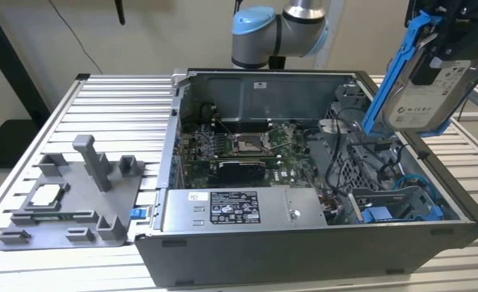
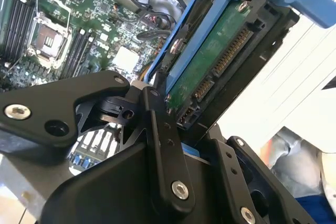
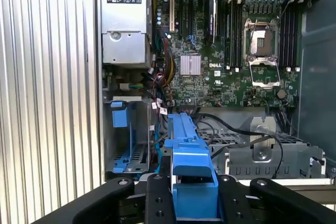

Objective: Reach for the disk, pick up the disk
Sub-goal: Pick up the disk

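The disk point(image 1: 421, 100), a silver drive with a white label framed by blue rails, hangs nearly upright in the air above the open computer case's side at the exterior view's right. My gripper point(image 1: 443, 48) is shut on its upper part from above. In the second wrist view the disk's green circuit underside point(image 2: 215, 61) and blue rail sit between the black fingers point(image 2: 160, 124). In the first wrist view the blue rail point(image 3: 190, 161) stands between the fingers point(image 3: 159, 198), high over the case interior.
The open computer case point(image 1: 304, 258) holds a motherboard point(image 1: 239, 146), a power supply point(image 1: 239, 210) and a drive cage point(image 1: 393, 207) with blue parts and loose cables. A grey fixture plate point(image 1: 76, 201) carrying a small silver chip point(image 1: 46, 194) lies on the slatted table at the exterior view's left.
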Available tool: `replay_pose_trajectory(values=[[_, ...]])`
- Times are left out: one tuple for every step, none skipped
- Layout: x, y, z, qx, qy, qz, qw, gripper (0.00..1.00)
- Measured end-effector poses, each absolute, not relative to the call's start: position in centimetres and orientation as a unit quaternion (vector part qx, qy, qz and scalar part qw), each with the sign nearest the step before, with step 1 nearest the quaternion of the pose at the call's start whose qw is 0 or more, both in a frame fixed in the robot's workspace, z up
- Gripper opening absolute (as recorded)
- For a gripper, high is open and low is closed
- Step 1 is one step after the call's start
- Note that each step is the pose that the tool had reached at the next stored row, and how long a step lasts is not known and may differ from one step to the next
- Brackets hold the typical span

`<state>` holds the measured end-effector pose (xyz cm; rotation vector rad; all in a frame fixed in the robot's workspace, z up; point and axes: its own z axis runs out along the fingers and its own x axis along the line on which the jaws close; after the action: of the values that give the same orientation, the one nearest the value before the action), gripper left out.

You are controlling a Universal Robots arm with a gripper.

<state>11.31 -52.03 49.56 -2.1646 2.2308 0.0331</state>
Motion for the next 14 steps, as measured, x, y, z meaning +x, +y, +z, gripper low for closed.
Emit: replay_pose_trajectory(values=[[11.3, -52.3, 49.5, -0.696, 0.718, 0.010, 0.016, 0.00], [11.3, -52.7, 49.4, -0.696, 0.718, 0.011, 0.016, 0.00], [11.3, -53.2, 49.3, -0.696, 0.718, 0.011, 0.017, 0.00], [11.3, -53.5, 49.2, -0.695, 0.719, 0.011, 0.016, 0.00], [11.3, -53.9, 49.1, -0.695, 0.719, 0.010, 0.016, 0.00], [11.3, -54.2, 49.0, -0.694, 0.720, 0.011, 0.016, 0.00], [11.3, -54.4, 48.9, -0.693, 0.720, 0.010, 0.016, 0.00], [11.3, -54.7, 48.7, -0.693, 0.721, 0.010, 0.016, 0.00], [11.3, -54.9, 48.6, -0.692, 0.721, 0.010, 0.016, 0.00], [11.3, -55.2, 48.5, -0.692, 0.722, 0.010, 0.017, 0.00], [11.3, -55.5, 48.3, -0.691, 0.722, 0.010, 0.017, 0.00], [11.3, -55.8, 48.2, -0.691, 0.723, 0.010, 0.017, 0.00], [11.3, -56.1, 48.1, -0.691, 0.723, 0.010, 0.016, 0.00], [11.3, -56.3, 47.9, -0.691, 0.723, 0.011, 0.016, 0.00]])
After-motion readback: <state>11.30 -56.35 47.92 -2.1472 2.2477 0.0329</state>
